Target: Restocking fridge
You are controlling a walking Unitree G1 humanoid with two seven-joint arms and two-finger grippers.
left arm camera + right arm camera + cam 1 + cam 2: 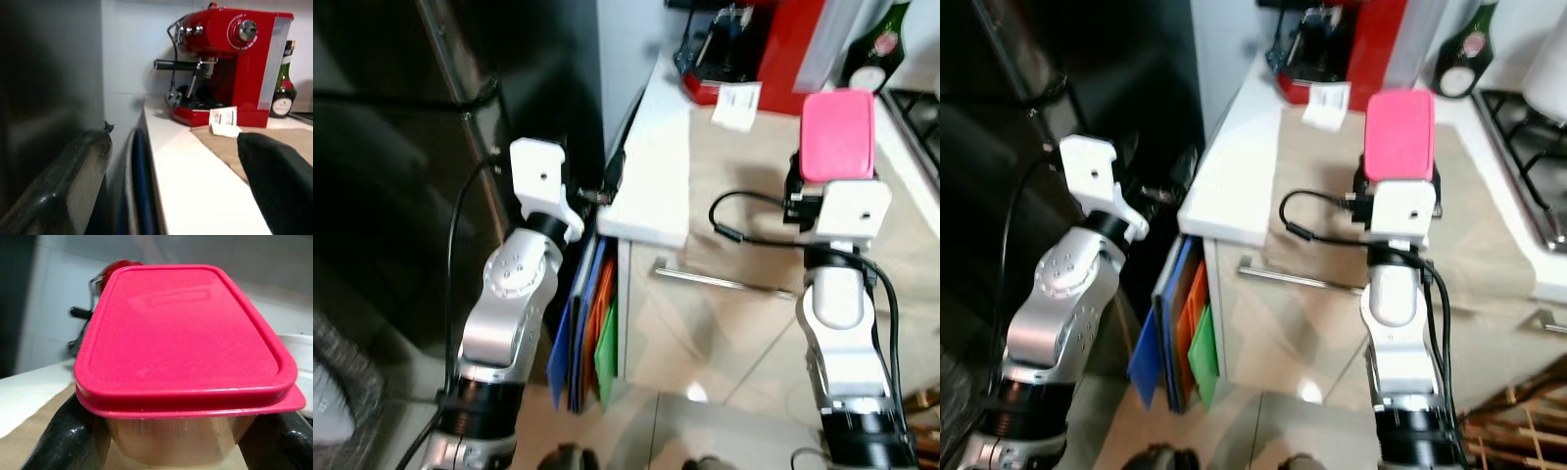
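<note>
Two risks face us: our right gripper [171, 431] clamps the box [186, 338] low, so it may tip; our open left gripper [171, 191] could bump the fridge [401, 147] beside it.

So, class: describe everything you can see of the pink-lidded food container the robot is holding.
The container is a rounded rectangular tub with a glossy pink lid, raised at the rim, closed over a clear, plastic-looking body. It sits tilted, its far end raised. The right gripper holds it by its body, one black finger on each side, above the beige countertop. Its contents cannot be made out.
</note>
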